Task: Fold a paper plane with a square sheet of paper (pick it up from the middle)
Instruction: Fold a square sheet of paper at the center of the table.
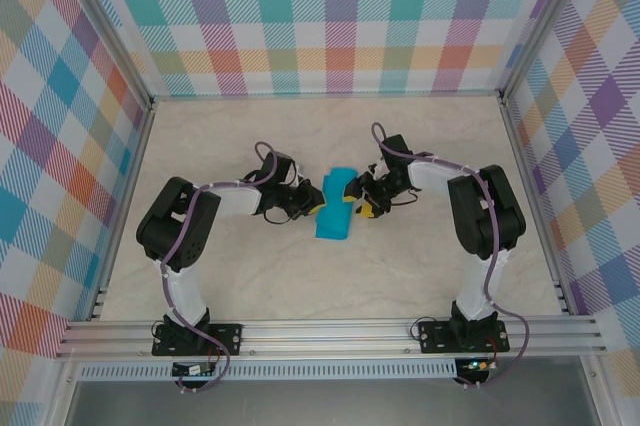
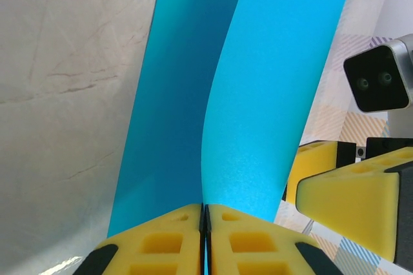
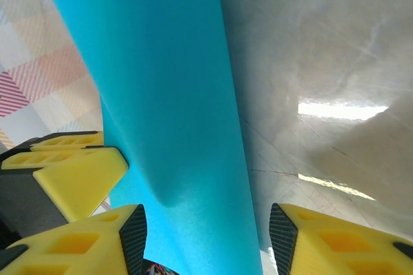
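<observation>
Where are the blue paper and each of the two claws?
blue paper (image 1: 334,214): top view, middle of the sheet.
left gripper (image 2: 204,210): left wrist view, where its shut fingertips meet.
right gripper (image 3: 208,220): right wrist view, midway between its open fingertips.

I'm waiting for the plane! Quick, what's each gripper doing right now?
Left gripper: closed, pinching the blue paper.
Right gripper: open, with the blue paper loose in its gap.

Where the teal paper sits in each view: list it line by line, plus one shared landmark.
Top external: the paper, centre of the marbled table.
Left wrist: rising from the shut left gripper.
Right wrist: a band between fingers of the open right gripper.
Shared landmark: that marbled table.
</observation>
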